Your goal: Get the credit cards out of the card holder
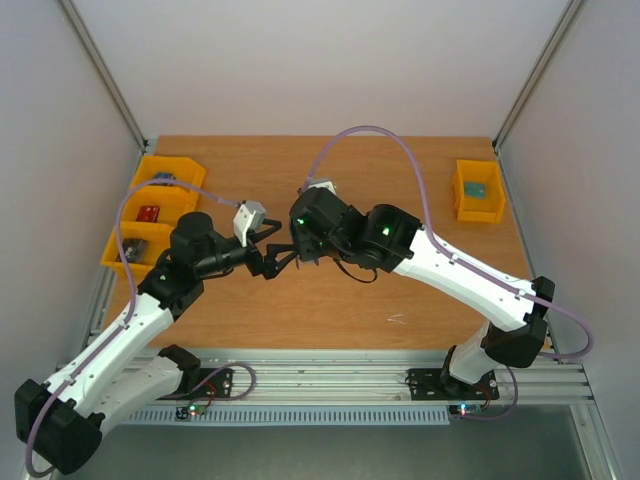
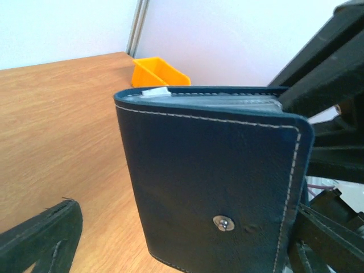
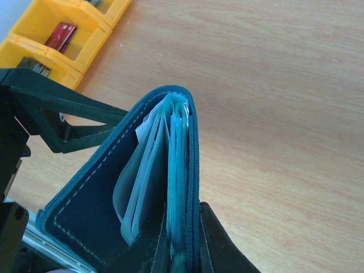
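Observation:
The card holder [image 2: 210, 176] is dark navy with white stitching and a small metal clasp [image 2: 223, 223]. It hangs half open above the table. My right gripper [image 3: 187, 250] is shut on one of its flaps, with a finger on each side. Pale edges of the credit cards [image 3: 149, 129] poke out of the blue-grey inner pockets; a white corner [image 2: 153, 91] shows at the top. My left gripper [image 2: 182, 250] is open wide beside the outer flap, and its left finger [image 2: 40, 239] stands clear of the leather. In the top view both grippers meet at mid-table [image 1: 280, 255].
Three yellow bins [image 1: 165, 185] [image 1: 135, 245] with small items stand at the left edge of the wooden table [image 1: 330, 310]. A fourth yellow bin [image 1: 478, 190] sits at the back right. White walls enclose the table.

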Controlling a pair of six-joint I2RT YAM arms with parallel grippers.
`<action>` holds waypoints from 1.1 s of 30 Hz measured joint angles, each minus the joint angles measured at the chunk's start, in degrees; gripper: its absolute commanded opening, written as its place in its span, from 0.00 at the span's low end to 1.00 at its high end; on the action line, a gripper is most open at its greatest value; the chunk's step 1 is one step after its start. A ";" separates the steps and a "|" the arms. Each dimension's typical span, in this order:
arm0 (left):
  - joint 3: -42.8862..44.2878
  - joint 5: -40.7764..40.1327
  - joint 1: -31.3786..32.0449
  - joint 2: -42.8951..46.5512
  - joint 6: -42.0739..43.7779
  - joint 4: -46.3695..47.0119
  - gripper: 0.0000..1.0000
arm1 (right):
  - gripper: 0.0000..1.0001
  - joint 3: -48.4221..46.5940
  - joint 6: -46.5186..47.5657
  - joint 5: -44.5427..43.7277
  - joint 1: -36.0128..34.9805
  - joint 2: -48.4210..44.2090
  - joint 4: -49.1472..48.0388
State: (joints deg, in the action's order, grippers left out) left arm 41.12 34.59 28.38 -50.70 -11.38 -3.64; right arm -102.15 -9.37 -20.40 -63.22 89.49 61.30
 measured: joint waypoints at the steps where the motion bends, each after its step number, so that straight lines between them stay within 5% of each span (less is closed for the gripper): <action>1: 0.00 -0.37 -0.02 -0.04 -0.35 0.00 0.86 | 0.01 -0.02 0.07 0.11 -0.02 0.07 0.00; 6: 0.00 -1.01 0.35 -0.04 -0.52 -0.20 0.51 | 0.01 -0.02 1.03 0.28 0.04 0.11 0.00; 11: -0.11 -0.98 0.61 0.85 0.24 -0.59 0.33 | 0.01 0.04 4.37 1.36 0.61 -0.37 -0.59; 22: -0.76 -0.24 0.04 3.56 0.92 -0.87 0.25 | 0.01 7.37 13.22 14.12 5.99 -11.13 -3.45; 27: -1.18 5.11 -0.35 4.22 0.92 -0.57 0.38 | 0.01 8.87 16.17 19.41 7.21 -13.40 -3.54; 33: -1.25 12.46 -0.68 4.94 -0.26 1.77 0.40 | 0.01 11.26 18.51 26.05 8.41 -15.47 -6.36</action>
State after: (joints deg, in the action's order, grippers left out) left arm 39.88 47.05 27.70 -45.76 -11.64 -1.87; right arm -90.89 9.15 5.65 -54.81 74.02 54.94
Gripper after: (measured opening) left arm 0.392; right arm 0.089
